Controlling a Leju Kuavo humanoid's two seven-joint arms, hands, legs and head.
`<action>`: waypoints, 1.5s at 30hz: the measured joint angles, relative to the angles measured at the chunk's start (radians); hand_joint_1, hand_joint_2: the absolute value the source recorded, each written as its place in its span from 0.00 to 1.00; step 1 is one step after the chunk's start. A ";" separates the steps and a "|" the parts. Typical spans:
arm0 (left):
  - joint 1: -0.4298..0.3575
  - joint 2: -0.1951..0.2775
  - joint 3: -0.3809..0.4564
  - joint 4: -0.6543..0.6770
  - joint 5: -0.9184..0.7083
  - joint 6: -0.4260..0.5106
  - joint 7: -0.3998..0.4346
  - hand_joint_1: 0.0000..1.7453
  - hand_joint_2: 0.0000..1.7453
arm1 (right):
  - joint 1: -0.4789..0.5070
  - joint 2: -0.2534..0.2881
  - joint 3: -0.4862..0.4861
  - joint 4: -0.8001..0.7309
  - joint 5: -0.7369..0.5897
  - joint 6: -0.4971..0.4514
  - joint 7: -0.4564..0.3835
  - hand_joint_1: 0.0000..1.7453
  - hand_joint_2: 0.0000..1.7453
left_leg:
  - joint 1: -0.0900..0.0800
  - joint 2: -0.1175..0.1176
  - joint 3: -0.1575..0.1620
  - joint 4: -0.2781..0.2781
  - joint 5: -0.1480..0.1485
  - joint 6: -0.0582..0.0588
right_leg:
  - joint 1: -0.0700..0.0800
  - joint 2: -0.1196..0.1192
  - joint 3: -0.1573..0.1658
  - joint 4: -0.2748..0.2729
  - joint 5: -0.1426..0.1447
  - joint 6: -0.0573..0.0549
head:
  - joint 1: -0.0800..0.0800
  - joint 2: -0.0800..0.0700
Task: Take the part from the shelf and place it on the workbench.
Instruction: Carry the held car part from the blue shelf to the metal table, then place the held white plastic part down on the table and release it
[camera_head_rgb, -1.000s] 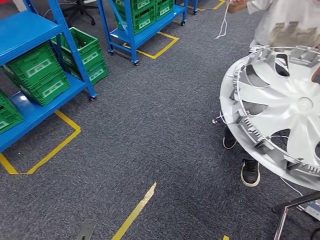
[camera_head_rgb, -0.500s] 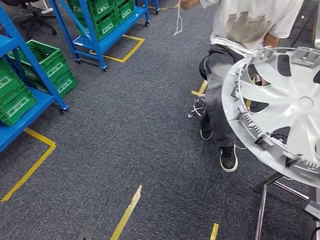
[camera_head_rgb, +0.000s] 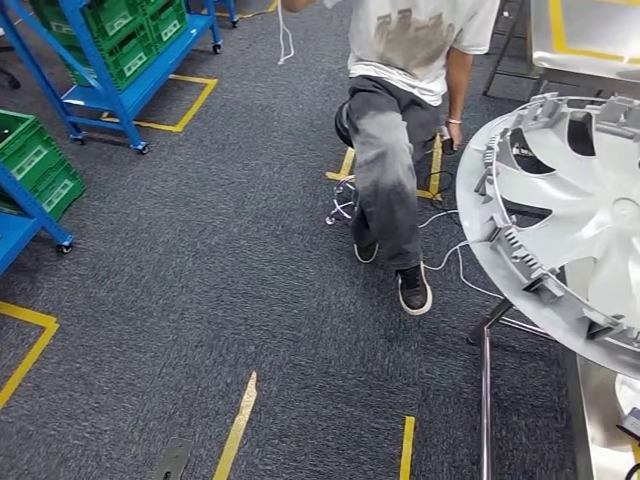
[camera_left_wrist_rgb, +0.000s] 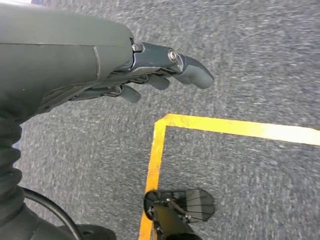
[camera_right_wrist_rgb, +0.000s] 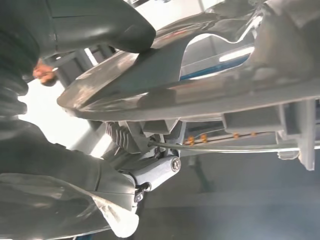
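A large silver wheel cover (camera_head_rgb: 573, 220) fills the right side, tilted, its back ribs and clips along the rim facing up. Beneath it stand the metal legs of a bench (camera_head_rgb: 484, 400), with a steel surface at the lower right corner. A person (camera_head_rgb: 404, 120) in a pale shirt, grey trousers and black shoes sits on a low stool on the grey carpet (camera_head_rgb: 226, 260) just beside the cover, white cables at the feet. Blue shelves (camera_head_rgb: 106, 90) with green crates (camera_head_rgb: 34, 160) stand at upper left, inside yellow floor tape (camera_head_rgb: 235, 432).
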 joint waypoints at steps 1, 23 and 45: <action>-0.002 0.000 0.000 0.000 0.000 0.000 0.000 0.00 1.00 | 0.001 0.001 -0.002 -0.001 0.000 0.000 0.000 1.00 1.00 | -0.003 0.023 0.002 0.001 -0.003 -0.006 | 0.003 -0.018 0.045 -0.073 0.028 -0.005 | 0.000 0.000; -0.001 0.001 -0.002 0.000 -0.001 0.001 0.000 0.00 1.00 | 0.010 0.012 -0.015 -0.008 -0.003 -0.001 0.000 1.00 1.00 | 0.012 -0.089 -0.006 0.004 0.003 -0.004 | 0.000 0.069 0.028 -0.111 0.049 -0.008 | 0.002 0.000; 0.002 0.001 -0.002 0.000 -0.002 0.000 0.000 0.00 1.00 | 0.008 0.016 -0.016 -0.011 -0.003 -0.001 0.002 1.00 1.00 | 0.001 -0.095 -0.059 0.153 -0.047 -0.021 | 0.012 0.105 0.108 -0.213 0.096 -0.058 | -0.006 0.000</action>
